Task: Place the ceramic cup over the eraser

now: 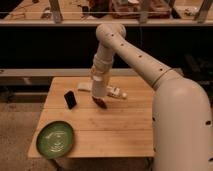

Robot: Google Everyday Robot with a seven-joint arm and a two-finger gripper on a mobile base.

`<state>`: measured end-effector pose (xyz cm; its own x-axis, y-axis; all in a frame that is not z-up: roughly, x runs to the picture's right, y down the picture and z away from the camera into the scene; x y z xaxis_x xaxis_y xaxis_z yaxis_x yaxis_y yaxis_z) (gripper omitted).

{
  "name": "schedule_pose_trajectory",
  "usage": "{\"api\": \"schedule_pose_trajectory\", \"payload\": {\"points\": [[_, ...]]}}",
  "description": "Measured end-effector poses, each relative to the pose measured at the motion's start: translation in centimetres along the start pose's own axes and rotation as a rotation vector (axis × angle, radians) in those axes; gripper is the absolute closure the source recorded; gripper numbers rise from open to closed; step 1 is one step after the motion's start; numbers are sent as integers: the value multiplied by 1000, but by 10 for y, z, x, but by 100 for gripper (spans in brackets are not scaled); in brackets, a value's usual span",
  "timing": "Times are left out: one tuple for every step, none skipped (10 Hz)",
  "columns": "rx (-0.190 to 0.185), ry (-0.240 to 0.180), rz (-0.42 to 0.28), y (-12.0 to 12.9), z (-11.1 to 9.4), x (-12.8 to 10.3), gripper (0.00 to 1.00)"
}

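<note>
The white ceramic cup (98, 90) hangs at the end of my arm, held in my gripper (99, 81), which is shut on it. The cup is well above the table, over the reddish-brown oblong thing (101, 103). The eraser (70, 99), a small black block, stands on the wooden table (115, 130) to the left of the cup, about a cup's width or two away. The gripper's fingers are mostly hidden by the cup and the wrist.
A pale flat block (84, 86) lies behind the eraser. A long white packet (116, 92) lies right of the cup. A green plate (55, 139) sits at the table's front left corner. My arm reaches in from the right.
</note>
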<state>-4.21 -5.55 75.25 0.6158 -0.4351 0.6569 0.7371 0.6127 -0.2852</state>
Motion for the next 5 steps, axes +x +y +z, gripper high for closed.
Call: {"api": "schedule_pose_trajectory", "payload": {"points": [[-1, -3, -21, -6, 2, -7, 92], [-5, -9, -38, -12, 4, -14, 92], [-14, -17, -66, -21, 10, -24, 92], [-19, -22, -80, -26, 14, -29, 92], [-23, -26, -98, -33, 19, -34, 92]]}}
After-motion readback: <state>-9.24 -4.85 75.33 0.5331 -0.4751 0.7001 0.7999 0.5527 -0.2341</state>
